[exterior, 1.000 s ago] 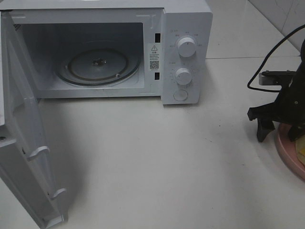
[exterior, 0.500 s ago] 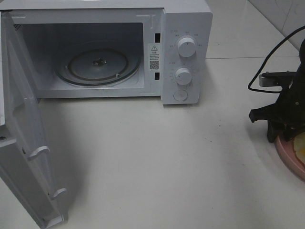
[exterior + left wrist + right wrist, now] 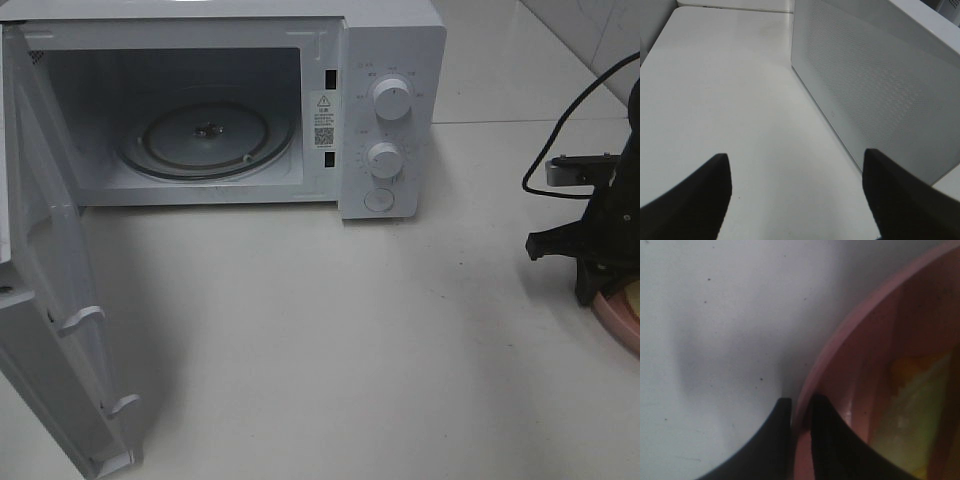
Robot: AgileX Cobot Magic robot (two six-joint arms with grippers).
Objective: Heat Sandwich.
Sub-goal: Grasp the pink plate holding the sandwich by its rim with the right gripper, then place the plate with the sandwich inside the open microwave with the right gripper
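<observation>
The sandwich (image 3: 910, 410), pale yellow, lies on a round pink plate (image 3: 850, 335) at the table's right edge. In the high view only a strip of the plate (image 3: 622, 318) shows. My right gripper (image 3: 799, 407) grips the plate's left rim, one finger outside and one inside, shut on it. From above, the right gripper (image 3: 590, 290) covers that rim. The white microwave (image 3: 390, 60) stands at the back left, with its door (image 3: 50, 300) swung open and its glass turntable (image 3: 205, 135) bare. My left gripper (image 3: 796, 156) hangs open over bare table beside the microwave's perforated side wall (image 3: 880, 85).
A black cable (image 3: 560, 130) loops above the right arm. The open door juts toward the table's front left corner. White table (image 3: 330, 330) stretches between the microwave and the plate. A tiled wall (image 3: 590, 30) rises at the back right.
The right gripper's fingers have closed from wide open onto the plate's rim, and the arm has shifted slightly right. The left arm has not moved.
</observation>
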